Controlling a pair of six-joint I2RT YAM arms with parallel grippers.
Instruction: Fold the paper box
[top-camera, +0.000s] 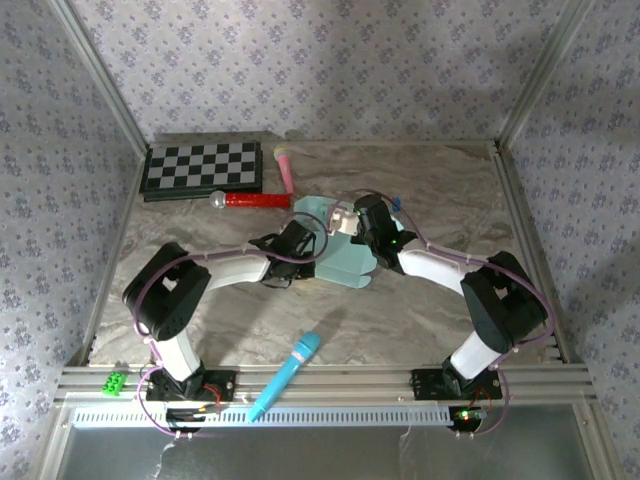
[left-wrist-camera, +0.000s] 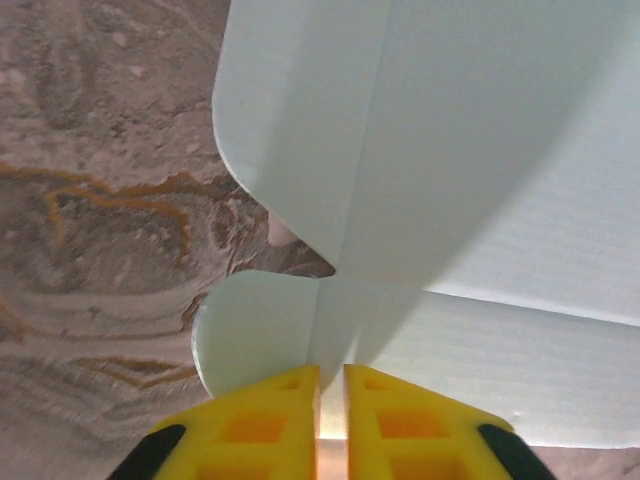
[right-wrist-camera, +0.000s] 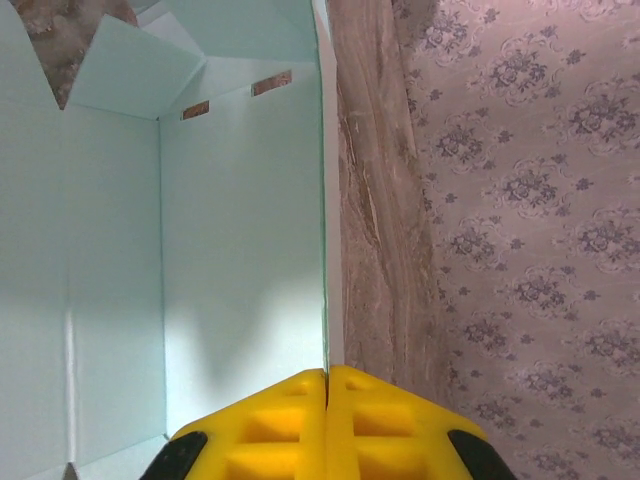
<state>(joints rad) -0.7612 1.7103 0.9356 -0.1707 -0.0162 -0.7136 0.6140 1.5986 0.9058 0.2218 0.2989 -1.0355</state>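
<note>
Pinching paper box (right-wrist-camera: 240, 250) edge: right end effector (right-wrist-camera: 327, 373); open table (top-camera: 380, 330) in front.

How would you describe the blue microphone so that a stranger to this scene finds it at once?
Look at the near edge of the table, by the metal rail. There lies a slim microphone, slanting toward the middle. It is bright blue, while of the other microphones, far off beside the checkerboard, one is red with a silver head and one is pink.

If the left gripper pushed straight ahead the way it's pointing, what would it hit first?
The paper box: its pale card starts right at the fingertips of the left gripper and runs on ahead, seemingly touching them, though depth is unclear.
</note>
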